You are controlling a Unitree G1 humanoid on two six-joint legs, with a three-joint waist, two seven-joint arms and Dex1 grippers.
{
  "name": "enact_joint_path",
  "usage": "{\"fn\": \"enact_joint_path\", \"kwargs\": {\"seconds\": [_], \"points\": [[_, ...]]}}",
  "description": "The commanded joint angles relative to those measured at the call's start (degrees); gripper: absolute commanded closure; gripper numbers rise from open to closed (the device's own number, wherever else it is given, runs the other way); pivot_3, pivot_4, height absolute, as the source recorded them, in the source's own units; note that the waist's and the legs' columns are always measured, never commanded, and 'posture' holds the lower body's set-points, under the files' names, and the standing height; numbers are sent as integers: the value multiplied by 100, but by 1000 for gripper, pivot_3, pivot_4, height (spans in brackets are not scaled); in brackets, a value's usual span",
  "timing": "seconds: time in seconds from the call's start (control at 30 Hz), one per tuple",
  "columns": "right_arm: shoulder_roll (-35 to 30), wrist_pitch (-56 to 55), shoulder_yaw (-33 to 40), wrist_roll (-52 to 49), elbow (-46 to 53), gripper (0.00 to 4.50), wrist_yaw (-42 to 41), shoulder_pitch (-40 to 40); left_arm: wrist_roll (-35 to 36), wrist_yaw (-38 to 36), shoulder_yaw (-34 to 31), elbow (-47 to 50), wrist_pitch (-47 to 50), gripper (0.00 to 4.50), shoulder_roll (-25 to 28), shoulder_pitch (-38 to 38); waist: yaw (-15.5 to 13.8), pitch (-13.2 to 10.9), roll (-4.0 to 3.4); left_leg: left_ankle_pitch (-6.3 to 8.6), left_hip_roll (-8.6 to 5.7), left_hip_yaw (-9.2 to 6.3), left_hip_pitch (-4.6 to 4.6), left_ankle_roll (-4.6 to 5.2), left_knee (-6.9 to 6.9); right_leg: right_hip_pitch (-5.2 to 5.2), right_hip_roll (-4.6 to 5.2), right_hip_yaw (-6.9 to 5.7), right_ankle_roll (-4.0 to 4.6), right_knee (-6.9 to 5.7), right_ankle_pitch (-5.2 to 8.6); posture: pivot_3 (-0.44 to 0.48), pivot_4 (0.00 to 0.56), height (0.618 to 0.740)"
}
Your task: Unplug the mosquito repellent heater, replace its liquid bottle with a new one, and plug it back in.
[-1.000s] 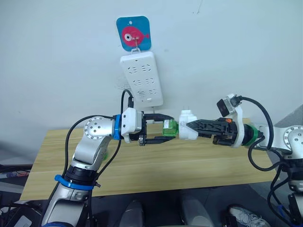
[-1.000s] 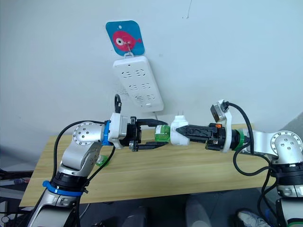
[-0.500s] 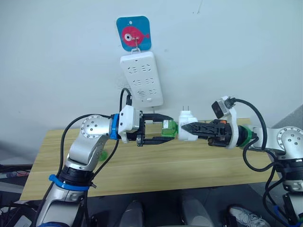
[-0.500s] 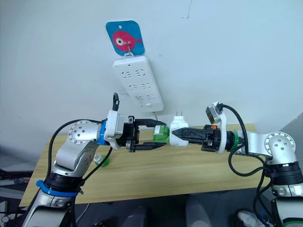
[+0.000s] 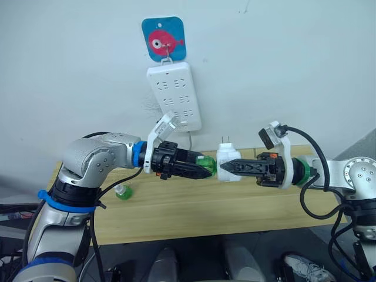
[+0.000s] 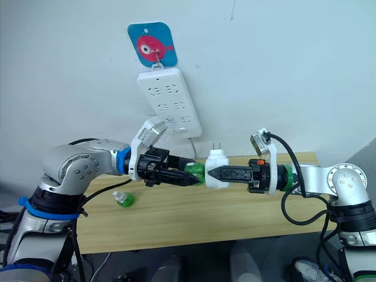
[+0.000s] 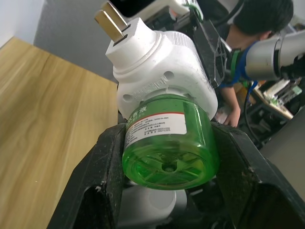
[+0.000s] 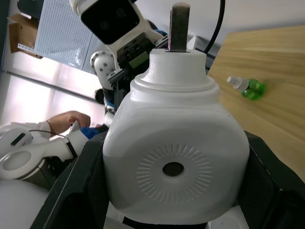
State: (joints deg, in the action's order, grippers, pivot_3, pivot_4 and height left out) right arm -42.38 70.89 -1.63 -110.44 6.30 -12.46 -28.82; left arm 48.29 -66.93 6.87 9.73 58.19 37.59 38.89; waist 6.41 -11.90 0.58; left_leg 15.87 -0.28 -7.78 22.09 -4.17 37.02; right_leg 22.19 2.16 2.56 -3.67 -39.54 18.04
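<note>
The white mosquito repellent heater (image 5: 227, 163) hangs in the air above the table, unplugged, its two prongs (image 7: 109, 22) pointing up. My right gripper (image 5: 227, 167) is shut on its body from the right. A green liquid bottle (image 5: 204, 165) sticks out of the heater's left side, and my left gripper (image 5: 205, 169) is shut on it. In the left wrist view, black fingers (image 7: 106, 164) press both sides of the bottle (image 7: 169, 143). A second green bottle (image 5: 122, 191) lies on the table to the left.
A white power strip (image 5: 173, 97) hangs on the wall under a blue fish hook plate (image 5: 163, 39), above and left of the heater. The wooden table (image 5: 235, 205) runs below both arms. A person (image 7: 259, 21) is on the near side of the table.
My left gripper, already shut on the bottle before, has rolled over, still shut on it. Both arms and the heater have drifted slightly left.
</note>
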Motion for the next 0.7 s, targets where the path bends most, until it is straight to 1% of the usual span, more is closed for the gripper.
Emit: {"fn": "enact_joint_path", "kwargs": {"seconds": [0.03,0.07,0.13,0.23,0.27,0.37,0.47,0.63,0.7], "points": [[13,-113,230,-256,141,1473,-146,-37,-635,-19,16,249,-999,1220,38,-194,-4,-11,1,0,0,1,1,0,0,0,0,1,0,1,0,-118,204,734],[9,-121,240,-256,130,1473,-140,-29,-973,-142,87,333,-1614,892,70,-350,-3,-12,0,0,0,4,1,0,-1,0,1,3,0,6,0,-119,204,734],[9,-137,258,-256,100,1473,-114,-20,-1423,-334,88,413,-2633,252,31,-638,-1,-14,-2,0,1,8,1,-1,-5,0,2,7,1,12,-1,-119,204,734],[10,-173,286,-256,51,1473,-62,-18,-2184,-357,42,288,-4303,239,-121,-1110,-24,-19,-1,0,3,7,5,0,-8,4,2,6,2,17,-1,-123,205,734],[9,-186,294,-256,37,1473,-48,-19,-2454,-397,-16,152,-5262,239,-285,-1298,-41,-19,-1,0,3,6,10,0,-7,4,2,5,2,19,-1,-123,205,734],[10,-217,308,-256,29,1473,-17,-21,-2853,-168,-250,-187,-7016,239,-793,-1581,-117,-19,-2,0,1,6,22,0,-2,3,6,4,6,35,-9,-127,208,734],[2,-225,323,-256,50,1473,-15,-6,-2919,-77,-308,-283,-7835,239,-1060,-1648,-156,-19,-1,0,1,2,38,0,7,6,6,-1,0,50,-23,-129,210,734],[-12,-223,327,-256,64,1473,0,11,-2823,-129,-167,-172,-8272,239,-1097,-1748,-153,-20,-1,0,-3,3,43,1,9,6,9,1,-4,54,-26,-129,211,734],[-8,-224,320,-256,60,1473,7,2,-2892,-110,-140,-299,-8440,632,-1105,-1651,-150,-20,-1,0,-2,-1,43,1,8,7,7,-2,-4,52,-26,-128,210,734]]}}
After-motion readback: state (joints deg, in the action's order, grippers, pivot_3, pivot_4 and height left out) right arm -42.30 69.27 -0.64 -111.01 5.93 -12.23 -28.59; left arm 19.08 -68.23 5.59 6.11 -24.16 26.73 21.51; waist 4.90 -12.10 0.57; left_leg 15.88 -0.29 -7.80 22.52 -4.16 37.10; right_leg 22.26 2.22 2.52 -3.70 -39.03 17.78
